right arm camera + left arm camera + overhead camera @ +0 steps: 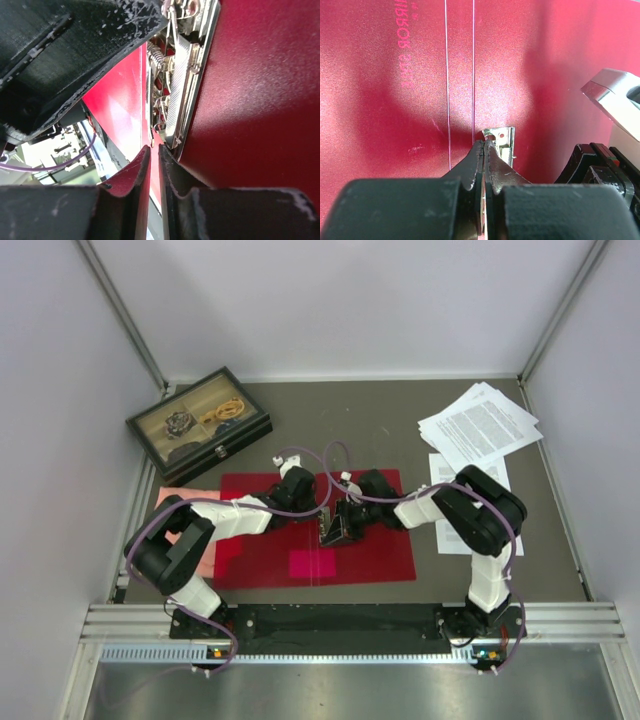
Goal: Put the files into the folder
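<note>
From above we see the folder [260,560] open at center and the files [480,425] far right with open room, yet both arms crowd the metal clip [335,527] and could collide. Left wrist: the left gripper's [484,145] jaws pinch that clip, which may snap back if they slip. Right wrist: the right gripper's [154,149] jaws sit nearly closed beside it, hold unclear.

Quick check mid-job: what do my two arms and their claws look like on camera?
Both the left arm and right arm have white links between bulky black joints, each trailed by a thin purple cable. The left claw and right claw have black, curved, tapering fingers.
</note>
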Robot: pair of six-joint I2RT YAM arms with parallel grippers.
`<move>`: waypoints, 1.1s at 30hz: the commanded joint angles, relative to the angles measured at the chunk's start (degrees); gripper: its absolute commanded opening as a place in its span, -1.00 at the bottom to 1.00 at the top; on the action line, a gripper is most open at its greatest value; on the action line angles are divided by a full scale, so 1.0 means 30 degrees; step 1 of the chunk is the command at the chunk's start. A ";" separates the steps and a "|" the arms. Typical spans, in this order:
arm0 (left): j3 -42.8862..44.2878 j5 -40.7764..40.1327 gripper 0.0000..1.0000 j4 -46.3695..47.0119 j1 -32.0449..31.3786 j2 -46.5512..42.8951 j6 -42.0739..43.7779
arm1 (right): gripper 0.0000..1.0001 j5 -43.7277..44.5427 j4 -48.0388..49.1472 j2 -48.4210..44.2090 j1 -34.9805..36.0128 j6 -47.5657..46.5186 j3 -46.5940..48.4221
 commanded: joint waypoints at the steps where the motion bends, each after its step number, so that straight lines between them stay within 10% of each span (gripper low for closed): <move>1: -0.0662 -0.0560 -1.00 -0.1751 0.0118 0.0517 0.0314 | -0.77 0.1858 -0.0702 0.0621 -0.0473 -0.0991 0.0719; 33: -0.0750 -0.0385 -1.00 -0.2044 -0.0058 0.0517 -0.0155 | -0.76 0.2093 -0.2839 0.1030 -0.1264 -0.2221 0.3150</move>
